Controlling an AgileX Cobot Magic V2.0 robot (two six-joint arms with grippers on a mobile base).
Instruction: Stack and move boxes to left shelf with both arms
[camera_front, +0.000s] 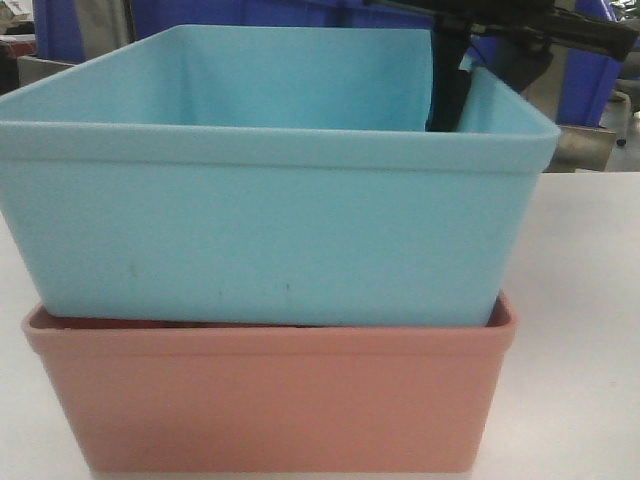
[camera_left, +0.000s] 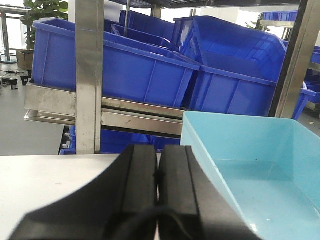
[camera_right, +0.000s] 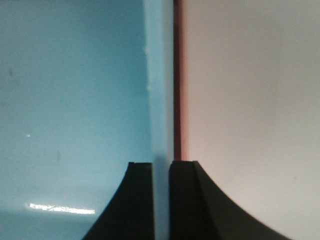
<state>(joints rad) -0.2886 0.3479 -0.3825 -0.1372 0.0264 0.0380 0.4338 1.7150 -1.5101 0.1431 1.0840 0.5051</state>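
The light blue box (camera_front: 270, 230) sits nested inside the salmon pink box (camera_front: 270, 400) on the white table. My right gripper (camera_right: 161, 167) is shut on the blue box's right wall (camera_right: 159, 100), one finger inside and one outside. A strip of the pink box's rim (camera_right: 178, 75) runs beside it. From the front, the right arm (camera_front: 450, 90) dips into the blue box at its far right corner. My left gripper (camera_left: 158, 165) is shut on nothing, just outside the left wall of the blue box (camera_left: 260, 165). The left shelf's steel frame (camera_left: 135, 120) stands beyond the table.
Large dark blue bins (camera_left: 125, 70) fill the rack behind the table, and a steel upright (camera_left: 89, 75) rises in front of them. White tabletop (camera_right: 250, 100) lies to the right of the stacked boxes. More blue bins (camera_front: 590, 70) show behind the boxes in the front view.
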